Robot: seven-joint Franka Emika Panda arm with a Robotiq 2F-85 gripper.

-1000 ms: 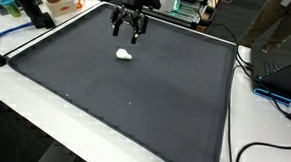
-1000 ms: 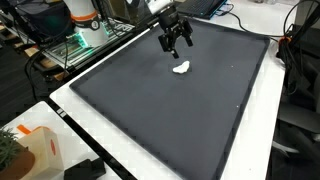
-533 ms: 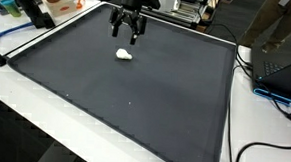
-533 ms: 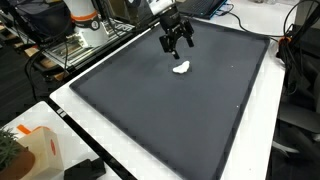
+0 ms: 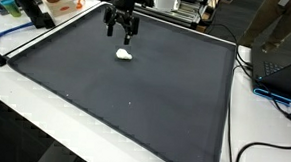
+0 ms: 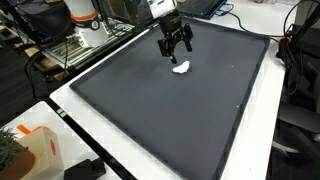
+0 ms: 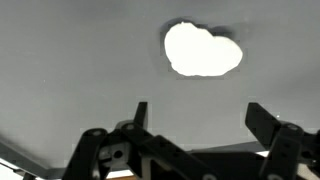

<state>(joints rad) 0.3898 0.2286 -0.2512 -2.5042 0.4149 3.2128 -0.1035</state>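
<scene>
Your gripper hangs above the white lump without touching it, its jaws spread wide and empty. The lump lies loose on the dark mat, and the gap looks wide enough to straddle it.

You're working in a lab. A black mat covers the white table under your gripper, cables trail well off to its side, and a wire rack of equipment stands nearby.
</scene>
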